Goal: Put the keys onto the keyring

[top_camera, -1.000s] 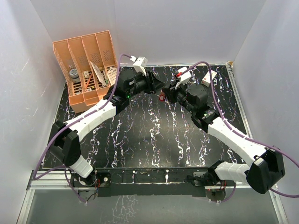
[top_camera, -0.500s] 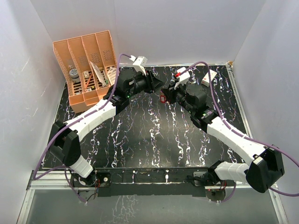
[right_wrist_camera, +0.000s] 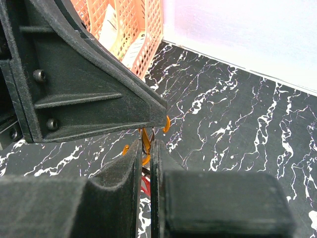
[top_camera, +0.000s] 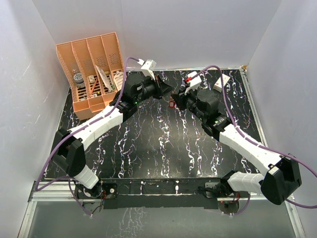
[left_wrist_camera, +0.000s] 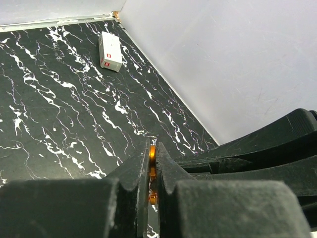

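The keyring [left_wrist_camera: 152, 157] is a thin orange-gold loop seen edge-on, held above the black marbled table [top_camera: 163, 144], well to the right of the orange sorter [top_camera: 94, 74]. The left gripper [left_wrist_camera: 152, 148] is clamped tight on it, so only a sliver of ring shows between the fingers. The right gripper [right_wrist_camera: 147, 146], also closed, pinches the same ring.

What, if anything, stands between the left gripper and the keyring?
Nothing visible does. The keyring is already pinched between the fingers of the left gripper. The right gripper appears to pinch the same orange loop from the opposite side.
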Robot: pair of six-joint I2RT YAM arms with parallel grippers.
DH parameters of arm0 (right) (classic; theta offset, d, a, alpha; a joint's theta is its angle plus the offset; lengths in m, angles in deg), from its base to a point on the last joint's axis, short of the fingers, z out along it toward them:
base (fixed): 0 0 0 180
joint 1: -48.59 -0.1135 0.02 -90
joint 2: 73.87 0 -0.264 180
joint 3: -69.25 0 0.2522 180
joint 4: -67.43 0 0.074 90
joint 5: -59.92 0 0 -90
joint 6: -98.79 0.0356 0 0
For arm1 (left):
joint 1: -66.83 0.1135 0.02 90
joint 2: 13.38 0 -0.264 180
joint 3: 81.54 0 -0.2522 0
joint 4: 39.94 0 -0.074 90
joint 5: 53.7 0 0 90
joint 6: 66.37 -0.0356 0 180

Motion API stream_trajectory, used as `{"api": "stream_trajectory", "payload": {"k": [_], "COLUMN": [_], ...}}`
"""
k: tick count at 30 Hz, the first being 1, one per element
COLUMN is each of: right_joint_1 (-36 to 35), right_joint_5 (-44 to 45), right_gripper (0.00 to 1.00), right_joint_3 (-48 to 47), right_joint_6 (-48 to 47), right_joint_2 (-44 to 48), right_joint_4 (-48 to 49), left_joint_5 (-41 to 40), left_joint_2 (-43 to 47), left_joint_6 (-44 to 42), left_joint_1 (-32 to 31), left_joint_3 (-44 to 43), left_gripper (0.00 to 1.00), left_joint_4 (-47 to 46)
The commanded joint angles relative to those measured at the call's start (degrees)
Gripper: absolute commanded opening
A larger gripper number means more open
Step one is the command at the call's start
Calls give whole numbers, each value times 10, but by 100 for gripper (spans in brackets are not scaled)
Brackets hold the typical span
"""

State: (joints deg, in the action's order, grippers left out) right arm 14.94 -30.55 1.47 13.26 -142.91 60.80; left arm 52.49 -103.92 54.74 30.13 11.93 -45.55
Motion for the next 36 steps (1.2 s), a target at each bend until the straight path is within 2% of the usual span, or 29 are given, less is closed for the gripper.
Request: {"api": "stream_trajectory", "payload": {"k": [1,8,9,13,15,17,22,25,31,36], "right_joint_1": [-3,-3,-3,-3,-3,-3,-2,-2,-2,-2], "right_joint_5": [8,14,16,31,51,68,120,189,282,299], "right_gripper": [0,1,9,53,68,75,81,86,87,87], "right_joint_3": [-34,-36,-36,-35,-29,-20,-10,-13,-9,-18], "right_joint_6": [-8,-4,-2,9,15,20,26,45,75,77], "right_joint_2": [2,4,4,9,22,36,84,111,156,148], "right_joint_4": [34,32,32,31,38,42,39,26,16,-3], "left_joint_5": [15,8,6,-6,-14,-18,-23,-22,-21,-19], "left_joint_2": [15,21,22,30,36,41,55,62,71,75], "left_joint_6": [2,3,2,1,-1,-3,-3,-3,-2,0], "left_joint_1": [0,0,0,0,1,3,15,22,34,37], "left_joint_3": [-12,-3,-2,4,7,11,25,31,38,41], "left_gripper": [0,0,0,0,0,0,0,0,0,0], "left_joint_4": [-15,-28,-29,-31,-32,-33,-41,-44,-47,-50]}}
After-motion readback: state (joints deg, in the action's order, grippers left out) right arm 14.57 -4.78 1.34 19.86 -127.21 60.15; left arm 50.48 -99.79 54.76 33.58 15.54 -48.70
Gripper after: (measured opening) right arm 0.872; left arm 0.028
